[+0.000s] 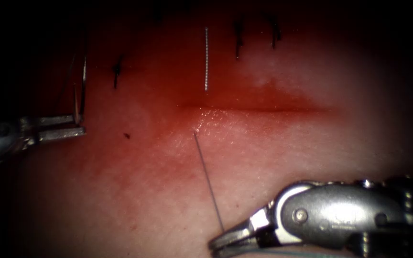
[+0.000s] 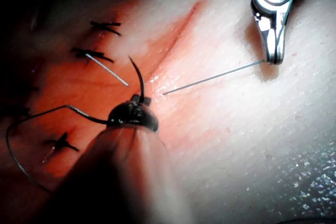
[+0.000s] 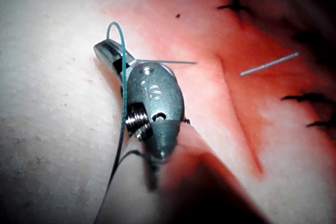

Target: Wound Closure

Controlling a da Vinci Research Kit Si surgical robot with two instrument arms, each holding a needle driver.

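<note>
Nearest: right tool (image 1: pixel 230 240), low over the near side of the tissue (image 1: pixel 311 148). Jaws pinched flat on the thread (image 1: pixel 209 184), right at their tips. The thread runs taut and straight from there to its entry point just short of the cut (image 1: pixel 264 109), near the cut's left end. The pull looks meant to keep the strand off the wound and under tension.

In the right wrist view a teal strand (image 3: pixel 123 72) arches over this tool's jaws and trails down its wrist. It is thread, not part of the tool.

Cut: a shallow horizontal groove. Red fluid (image 1: pixel 178 143) stains the tissue around its left half, and the near lip is wet and shiny.

Beyond the cut: a bright straight length of thread (image 1: pixel 206 57) lies on the far side, in line with the entry point.

Left of the cut, well apart: left tool (image 1: pixel 70 126), jaws clamped on the needle (image 2: pixel 139 80), apparently around mid-curve. The point stands up free, clear of the tissue and parked away from the wound. Thread loops off behind it.

Farthest: dark finished stitches (image 1: pixel 238 38) along the far edge.
</note>
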